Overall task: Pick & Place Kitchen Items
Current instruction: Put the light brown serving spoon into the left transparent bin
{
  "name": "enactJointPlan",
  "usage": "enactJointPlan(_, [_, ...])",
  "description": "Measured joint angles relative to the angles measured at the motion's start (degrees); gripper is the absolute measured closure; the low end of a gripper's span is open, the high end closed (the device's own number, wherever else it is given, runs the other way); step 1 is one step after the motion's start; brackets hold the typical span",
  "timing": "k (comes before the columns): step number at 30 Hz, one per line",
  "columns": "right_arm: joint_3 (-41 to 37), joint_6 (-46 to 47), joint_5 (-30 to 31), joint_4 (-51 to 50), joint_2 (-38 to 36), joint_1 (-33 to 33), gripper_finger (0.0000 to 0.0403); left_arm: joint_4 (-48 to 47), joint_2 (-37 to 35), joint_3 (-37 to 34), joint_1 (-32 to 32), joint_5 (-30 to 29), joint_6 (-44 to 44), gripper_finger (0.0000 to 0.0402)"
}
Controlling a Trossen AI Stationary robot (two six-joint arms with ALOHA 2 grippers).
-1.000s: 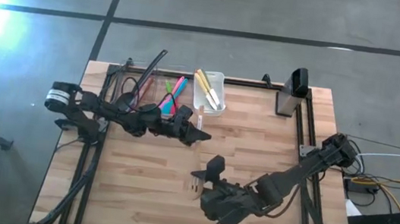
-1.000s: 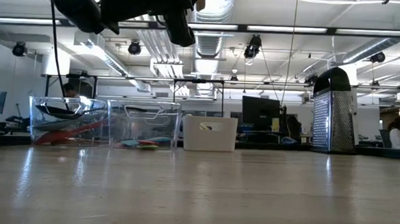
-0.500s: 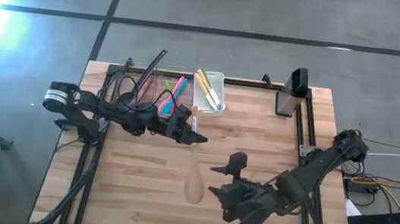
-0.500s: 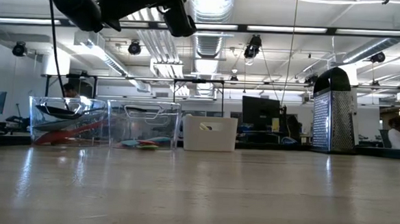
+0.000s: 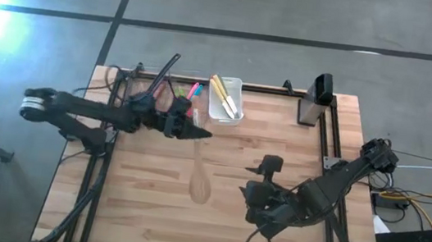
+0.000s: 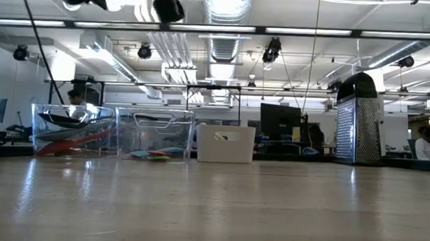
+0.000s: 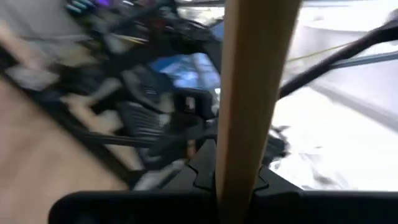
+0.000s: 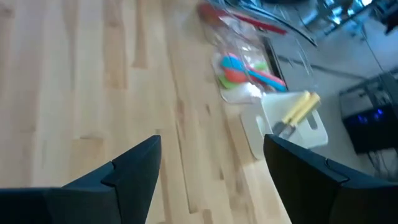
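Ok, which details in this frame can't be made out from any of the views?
- Wooden spoon: high view, so pale against the table it can't be told whether it hangs or lies; left wrist view is blurred.
- Left gripper: low view cuts it off at the top edge.
- Utensils in the clear bins: low view, too small to name.
- Right gripper: open, holding nothing.

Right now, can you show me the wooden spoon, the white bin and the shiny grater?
wooden spoon [image 5: 200, 184], high view, on its bowl.
white bin [image 6: 225, 145], low view, on its front wall.
grater [image 6: 359, 128], low view, on its perforated face.
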Motion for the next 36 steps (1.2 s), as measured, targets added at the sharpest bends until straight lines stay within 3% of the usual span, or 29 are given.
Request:
enactJointPlan(4, [-1.2, 2.1, 0.4, -0.8, 0.1, -1.1, 0.0137, -24.2, -9.1, 2.4, 2.5, -7.5, 12.1, 0.0384])
enactJointPlan(10, [-4.2, 6.2, 0.7, -2.1, -0.8, -3.2, 0.0144, -58.0, -17.1, 10.8, 5.4, -32.4, 29.0, 0.0384])
enactJointPlan(14, [-4.6, 8.5, 0.8, -3.6, -1.1, -4.2, 0.0143, -68.1, -18.4, 16.4, 6.2, -47.9, 36.2, 0.0384])
enactJointPlan(20, [-4.7, 10.0, 0.7, -4.3, -1.2, -5.5, 0.0145, -76.8, -16.5, 21.9, 7.8, -64.3, 44.0, 0.0384])
enactJointPlan(26, [-4.7, 10.0, 0.7, -4.3, -1.2, -6.5, 0.0148, -82.8, -12.3, 25.8, 13.2, -64.8, 46.6, 0.0384])
enactJointPlan(36, [-5.3, 11.1, 0.7, -4.3, -1.2, -7.3, 0.0152, -86.4, -4.8, 27.4, 23.8, -55.9, 49.9, 0.0384])
